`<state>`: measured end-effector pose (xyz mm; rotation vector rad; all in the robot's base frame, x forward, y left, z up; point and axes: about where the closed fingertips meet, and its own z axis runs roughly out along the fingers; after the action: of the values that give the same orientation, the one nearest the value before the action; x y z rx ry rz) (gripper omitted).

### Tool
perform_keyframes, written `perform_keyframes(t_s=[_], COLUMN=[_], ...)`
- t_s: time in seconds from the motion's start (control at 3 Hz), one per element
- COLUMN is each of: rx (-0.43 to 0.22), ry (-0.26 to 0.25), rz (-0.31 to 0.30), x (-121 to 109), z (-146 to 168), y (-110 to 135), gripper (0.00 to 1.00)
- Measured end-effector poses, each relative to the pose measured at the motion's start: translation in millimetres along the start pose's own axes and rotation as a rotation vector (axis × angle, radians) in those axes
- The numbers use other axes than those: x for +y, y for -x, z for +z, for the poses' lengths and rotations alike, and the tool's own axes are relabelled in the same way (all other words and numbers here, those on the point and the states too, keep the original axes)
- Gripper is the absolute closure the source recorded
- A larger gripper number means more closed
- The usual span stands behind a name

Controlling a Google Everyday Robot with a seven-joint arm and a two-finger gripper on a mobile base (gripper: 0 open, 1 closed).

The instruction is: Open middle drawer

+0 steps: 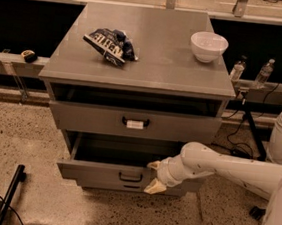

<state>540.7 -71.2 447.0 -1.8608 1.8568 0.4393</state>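
Observation:
The grey cabinet (pixel 135 68) has three drawers. The middle drawer (pixel 94 173) stands pulled out towards me, with its dark inside showing above its low front. Its small black loop handle (pixel 130 177) has no tag. My gripper (pixel 154 176) is at the right part of that drawer's front, just right of the handle. It is open, with one cream fingertip (pixel 154 164) at the front's top edge and the other near its bottom edge. It holds nothing. The taller top drawer (pixel 80 117) has a white tag on its handle. Only a thin strip of the third drawer (pixel 103 185) shows.
A dark chip bag (pixel 110 43) and a white bowl (pixel 209 45) sit on the cabinet top. Two bottles (pixel 237 70) stand on a ledge to the right. A black pole (pixel 9 196) leans at the lower left. Cables lie on the floor at the right.

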Motion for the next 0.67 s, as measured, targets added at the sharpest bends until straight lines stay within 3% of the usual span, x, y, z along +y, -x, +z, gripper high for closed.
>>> perform_keyframes(t_s=[0.67], rx=[-0.021], ry=[0.019], rz=[0.008], x=[26.1], z=[-3.1], y=[-0.6], gripper=[0.58])
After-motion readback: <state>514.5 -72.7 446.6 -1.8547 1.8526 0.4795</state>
